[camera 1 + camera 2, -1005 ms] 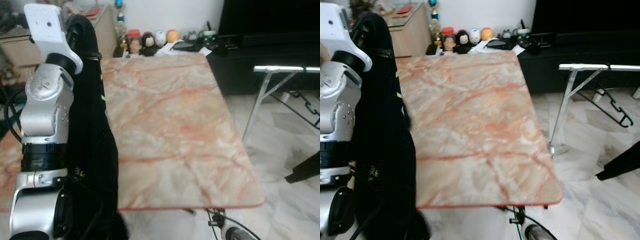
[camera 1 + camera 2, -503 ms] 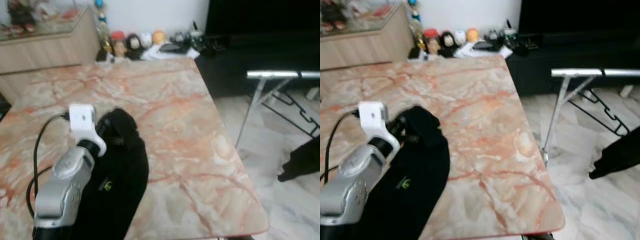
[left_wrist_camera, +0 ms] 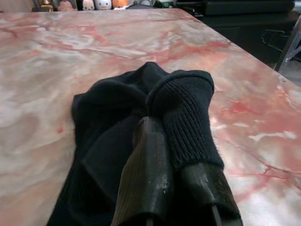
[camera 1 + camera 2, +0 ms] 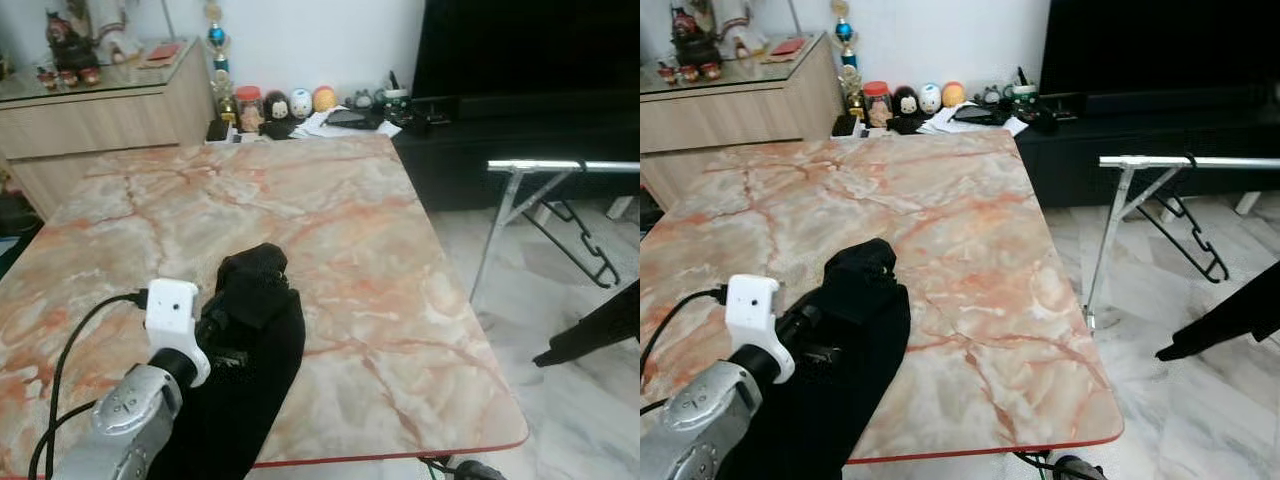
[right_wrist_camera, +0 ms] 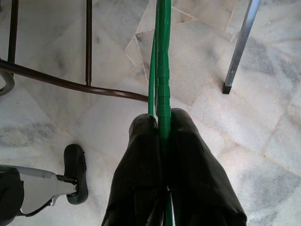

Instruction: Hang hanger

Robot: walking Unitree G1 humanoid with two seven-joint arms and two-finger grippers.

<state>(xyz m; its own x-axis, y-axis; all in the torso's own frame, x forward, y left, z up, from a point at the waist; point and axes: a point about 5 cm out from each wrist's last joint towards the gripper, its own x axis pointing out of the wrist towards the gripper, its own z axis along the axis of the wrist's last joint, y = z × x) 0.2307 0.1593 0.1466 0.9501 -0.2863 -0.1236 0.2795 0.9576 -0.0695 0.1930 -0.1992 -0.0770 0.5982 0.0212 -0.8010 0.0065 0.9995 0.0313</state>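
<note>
- Fingers of the left gripper (image 3: 176, 186) are pinching together on a fold of the black garment (image 4: 240, 390), its ribbed cuff draped over one finger, in the left wrist view.
- Low down beside the table, the right gripper (image 5: 162, 141) is clamping its two fingers tight around a thin green hanger (image 5: 161, 61); the wire is running straight out between them over the tiled floor (image 5: 263, 132).
- From the head, the left arm is reaching over the near edge of the marble table (image 4: 400, 270), and the dark cloth is trailing from the gripper down past the table's front edge.
- Off to the right, a silver rack rail (image 4: 1200, 161) is standing on slanted legs, well apart from both grippers; a black hanger (image 4: 1195, 235) is already dangling under it.
- Small jars and figurines (image 4: 285, 103) are sitting along the far end of the table, beside a wooden cabinet (image 4: 100, 110).
- By my judgement the job is barely halfway: hanger and garment are each in a gripper, but the cloth is not on the hanger yet, and nothing is being lifted toward the rail.
</note>
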